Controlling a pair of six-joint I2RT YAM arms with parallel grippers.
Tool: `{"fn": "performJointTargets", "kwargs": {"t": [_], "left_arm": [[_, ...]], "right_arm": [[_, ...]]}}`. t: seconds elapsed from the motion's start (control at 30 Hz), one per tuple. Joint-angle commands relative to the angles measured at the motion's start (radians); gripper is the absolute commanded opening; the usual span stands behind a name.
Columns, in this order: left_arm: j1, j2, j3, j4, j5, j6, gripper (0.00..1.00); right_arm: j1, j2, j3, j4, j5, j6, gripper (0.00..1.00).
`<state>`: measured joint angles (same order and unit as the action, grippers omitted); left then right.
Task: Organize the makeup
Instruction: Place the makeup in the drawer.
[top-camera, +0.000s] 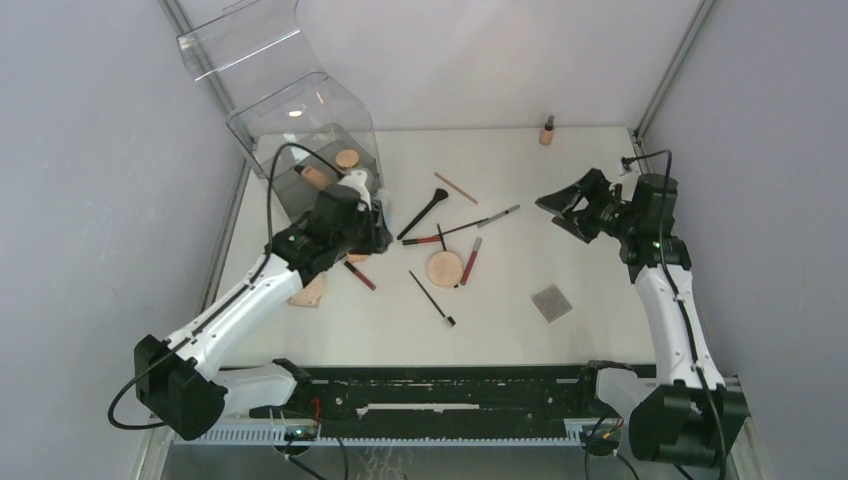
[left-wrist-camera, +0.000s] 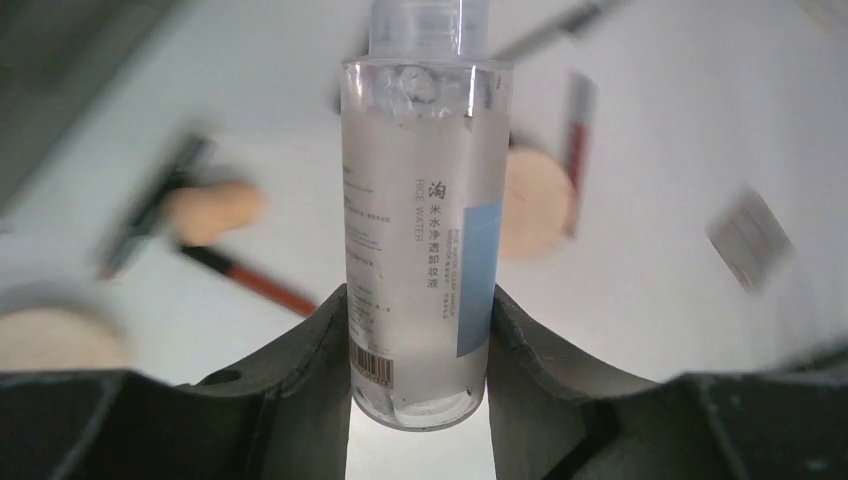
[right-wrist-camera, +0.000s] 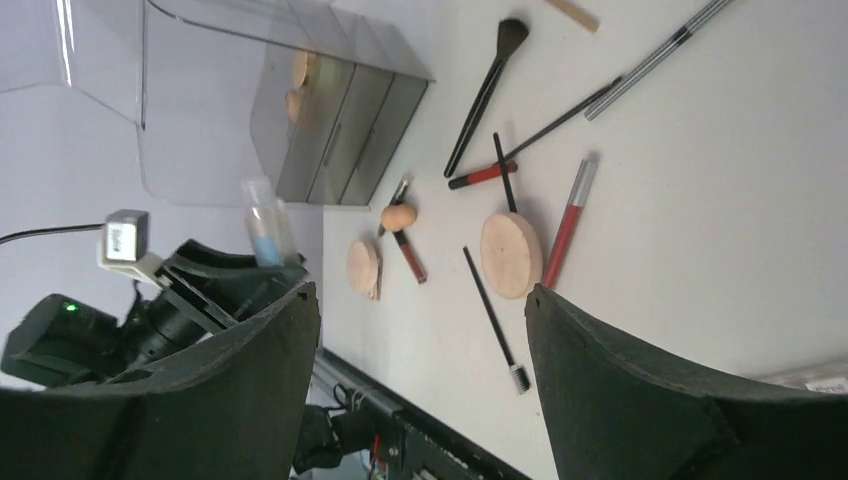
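Fingers (left-wrist-camera: 310, 350) of the left gripper (left-wrist-camera: 420, 335) pinch a clear face-water bottle (left-wrist-camera: 420, 200) near its base, one on each side. The barcode and a pale blue label panel sit between them, and the clear cap points away from the wrist. From above, this gripper hangs just in front of the clear plastic drawer box (top-camera: 300, 120) at the far left of the white table (top-camera: 500, 340). A round tan compact (top-camera: 347, 158) and another beige item lie inside the box. Close by the gripper on the tabletop are a peach sponge (right-wrist-camera: 398, 216), a short red lip tube (top-camera: 360, 275) and a flat peach puff (top-camera: 310, 292). Toward the middle, a second tan compact (top-camera: 445, 267) lies flat with a long red lip tube (top-camera: 471, 260) just beside its right edge and a thin black wand (top-camera: 432, 298) near its left. Beyond these lie a black powder brush (top-camera: 423, 215), a red-handled thin brush (top-camera: 425, 239), a grey pencil (top-camera: 497, 217) and a wooden stick (top-camera: 455, 187). A small grey square (top-camera: 551, 302) lies off to the right, and a small beige bottle (top-camera: 546, 130) stands upright at the far edge. The right gripper (right-wrist-camera: 422, 295) is spread wide with nothing between its fingers, raised over the right side of the table, well apart from the makeup.
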<state>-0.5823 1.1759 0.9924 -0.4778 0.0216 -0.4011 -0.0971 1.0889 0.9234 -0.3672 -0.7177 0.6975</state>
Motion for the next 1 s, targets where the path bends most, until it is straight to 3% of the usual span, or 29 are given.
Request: {"fn": "performJointTargets", "kwargs": {"t": [0.0, 0.2, 0.33, 0.43, 0.53, 0.8, 0.97], "left_arm": [[0.023, 0.031, 0.244, -0.163, -0.527, -0.155, 0.00], [0.073, 0.305, 0.633, -0.463, -0.875, -0.296, 0.00], [0.144, 0.527, 0.896, -0.734, -1.027, -0.451, 0.00], [0.182, 0.653, 1.044, -0.834, -1.050, -0.475, 0.00], [0.221, 0.691, 1.052, -0.842, -1.021, -0.480, 0.00], [0.282, 0.643, 0.888, -0.730, -0.972, -0.478, 0.02], [0.298, 0.666, 0.888, -0.730, -0.946, -0.459, 0.30]], "right_arm": [[-0.021, -0.070, 0.008, -0.085, 0.070, -0.023, 0.82], [-0.022, -0.099, 0.001, -0.152, 0.087, -0.062, 0.81], [-0.021, -0.122, -0.003, -0.175, 0.098, -0.071, 0.81], [-0.021, -0.135, -0.006, -0.187, 0.099, -0.075, 0.81], [-0.021, -0.147, -0.010, -0.198, 0.110, -0.078, 0.81], [-0.021, -0.155, -0.049, -0.171, 0.095, -0.062, 0.81], [-0.017, -0.157, -0.057, -0.166, 0.087, -0.061, 0.81]]}}
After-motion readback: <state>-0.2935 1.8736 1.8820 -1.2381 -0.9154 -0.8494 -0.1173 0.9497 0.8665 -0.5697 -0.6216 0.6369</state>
